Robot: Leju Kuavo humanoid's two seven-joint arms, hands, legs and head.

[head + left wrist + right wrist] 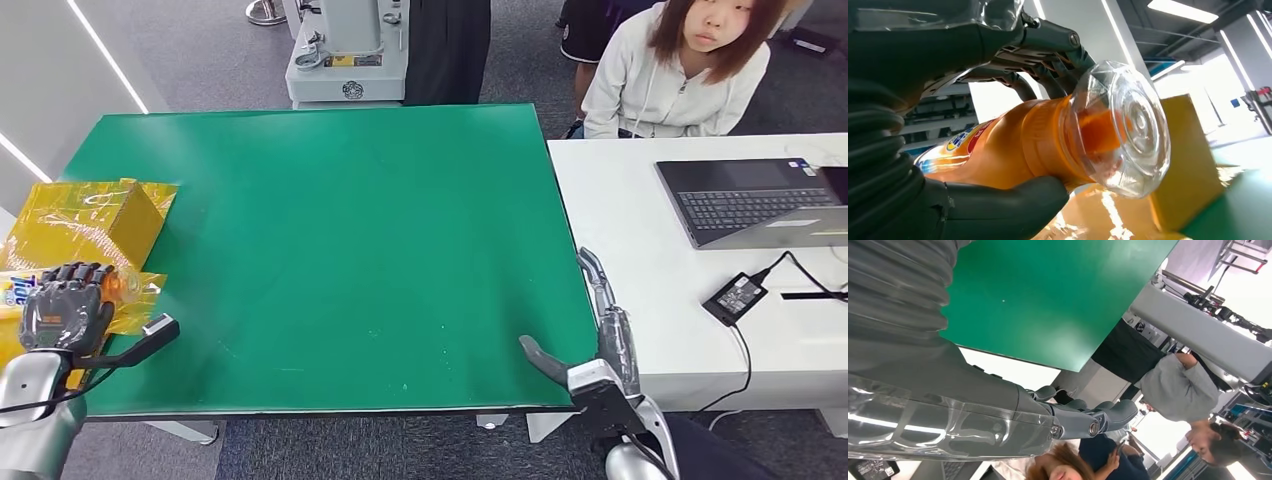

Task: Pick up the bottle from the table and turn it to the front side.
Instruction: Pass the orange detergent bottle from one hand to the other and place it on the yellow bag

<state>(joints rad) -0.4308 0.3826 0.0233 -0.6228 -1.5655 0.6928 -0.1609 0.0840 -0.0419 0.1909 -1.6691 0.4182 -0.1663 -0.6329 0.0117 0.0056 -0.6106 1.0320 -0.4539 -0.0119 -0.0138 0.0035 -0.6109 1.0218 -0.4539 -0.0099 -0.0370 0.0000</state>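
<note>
One orange bottle (112, 287) sits clamped in the left hand (62, 308) at the frame's lower left, beside the green bench (330, 250), so rotate slowly, keeping the label outward, while the right hand (600, 340) rests empty, fingers apart.

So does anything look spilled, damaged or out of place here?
Nothing spilled or broken. The left hand grips the orange bottle lying sideways by the yellow box, its clear cap on. The right hand is open at the green table edge.
</note>
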